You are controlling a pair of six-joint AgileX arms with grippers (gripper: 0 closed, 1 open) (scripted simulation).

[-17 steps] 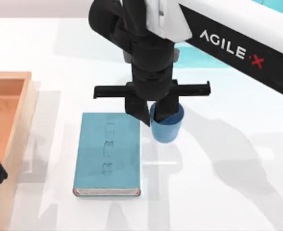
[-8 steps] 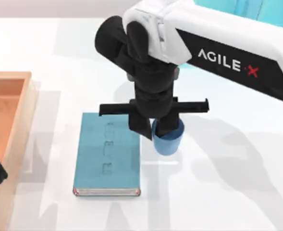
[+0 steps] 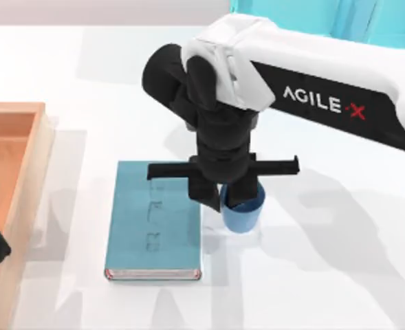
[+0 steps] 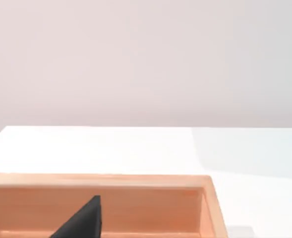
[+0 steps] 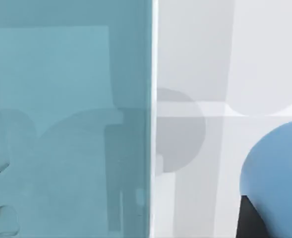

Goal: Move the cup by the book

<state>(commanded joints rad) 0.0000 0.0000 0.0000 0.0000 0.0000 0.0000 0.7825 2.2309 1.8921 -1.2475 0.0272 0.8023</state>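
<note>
The right hand (image 3: pixel 224 198) grips the cup (image 3: pixel 245 214) just beside the book (image 3: pixel 154 227) on the tabletop (image 3: pixel 326 275); the left hand's state can't be told.

My right arm reaches in from the far right, its claw (image 3: pixel 224 199) pointing straight down at mid-scene. My left arm sits parked at the near left edge

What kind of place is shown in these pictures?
Probably a simulated tabletop workspace: a plain white table carries a teal book, a blue cup and a wooden tray.
</note>
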